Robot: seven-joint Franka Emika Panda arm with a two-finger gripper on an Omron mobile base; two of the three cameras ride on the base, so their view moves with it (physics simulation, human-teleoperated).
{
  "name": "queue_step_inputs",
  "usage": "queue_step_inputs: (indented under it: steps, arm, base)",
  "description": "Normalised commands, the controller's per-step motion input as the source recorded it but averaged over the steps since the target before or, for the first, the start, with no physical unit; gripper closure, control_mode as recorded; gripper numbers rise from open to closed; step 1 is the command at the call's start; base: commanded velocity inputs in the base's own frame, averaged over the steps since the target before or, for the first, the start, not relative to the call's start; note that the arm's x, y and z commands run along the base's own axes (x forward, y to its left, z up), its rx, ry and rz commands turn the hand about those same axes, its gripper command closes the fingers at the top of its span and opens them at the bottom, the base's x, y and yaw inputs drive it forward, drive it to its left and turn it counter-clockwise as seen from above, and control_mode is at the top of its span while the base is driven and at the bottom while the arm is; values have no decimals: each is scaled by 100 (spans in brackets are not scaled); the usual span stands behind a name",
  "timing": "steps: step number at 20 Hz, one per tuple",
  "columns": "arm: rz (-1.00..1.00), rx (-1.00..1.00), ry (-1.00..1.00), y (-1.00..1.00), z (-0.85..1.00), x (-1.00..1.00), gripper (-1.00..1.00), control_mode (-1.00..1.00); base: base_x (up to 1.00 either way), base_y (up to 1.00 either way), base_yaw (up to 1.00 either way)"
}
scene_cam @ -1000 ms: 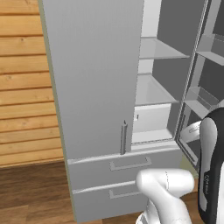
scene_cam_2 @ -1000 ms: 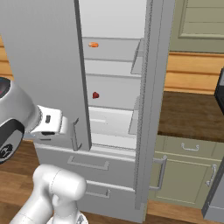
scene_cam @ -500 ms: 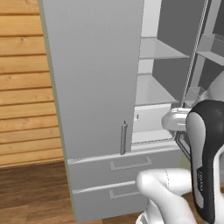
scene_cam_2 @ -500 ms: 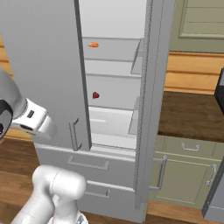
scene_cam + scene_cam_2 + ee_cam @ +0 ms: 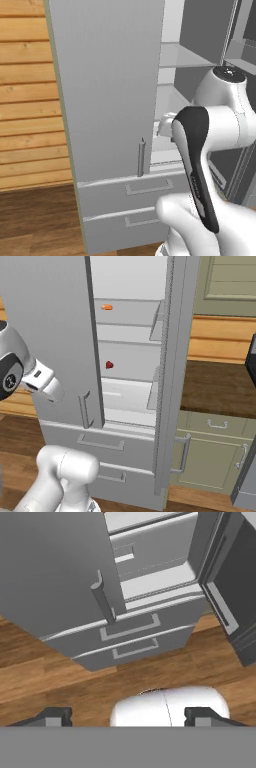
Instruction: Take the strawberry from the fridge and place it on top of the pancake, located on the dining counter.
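Note:
The fridge (image 5: 50, 311) stands with its left door shut and its right door (image 5: 172, 381) swung open. On a white middle shelf inside lies the strawberry (image 5: 109, 364), tiny and dark red. In the hand view my gripper (image 5: 127, 717) is open, its two fingertips (image 5: 52, 716) far apart with nothing between them. It looks down at the fridge's (image 5: 50, 572) two lower drawers and the floor in front of them, well below the strawberry's shelf. My arm covers part of the open fridge (image 5: 110, 90) in the left base view. The pancake and the dining counter are out of view.
A small orange item (image 5: 106, 306) lies on the shelf above the strawberry. The shut door's bar handle (image 5: 85, 408) juts out near my arm. A grey-green cabinet (image 5: 210, 456) stands right of the fridge, a plank wall (image 5: 25, 100) to its left. Brown floor (image 5: 60, 672) lies below.
The gripper has gone from shut to open. The arm has swung up and leftward across the left base view. The fridge and the strawberry have stayed put.

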Motion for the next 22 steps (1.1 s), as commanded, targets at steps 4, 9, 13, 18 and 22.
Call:
queue_step_inputs:
  steps: [4, 9, 13, 18, 22]
  arm:
    - [0, 0, -1, 0, -32, 65, -100, -100]
    - [0, 0, 3, 3, -36, 75, -100, -100]
    - [0, 0, 1, 0, -38, 66, -100, -100]
    - [0, 0, 2, 12, -54, 53, -100, -100]
    - [0, 0, 0, 12, -49, 45, -100, -100]
  base:
    - [0, 0, 0]
    - [0, 0, 0]
    - [0, 0, 0]
    - [0, 0, 0]
    - [0, 0, 0]
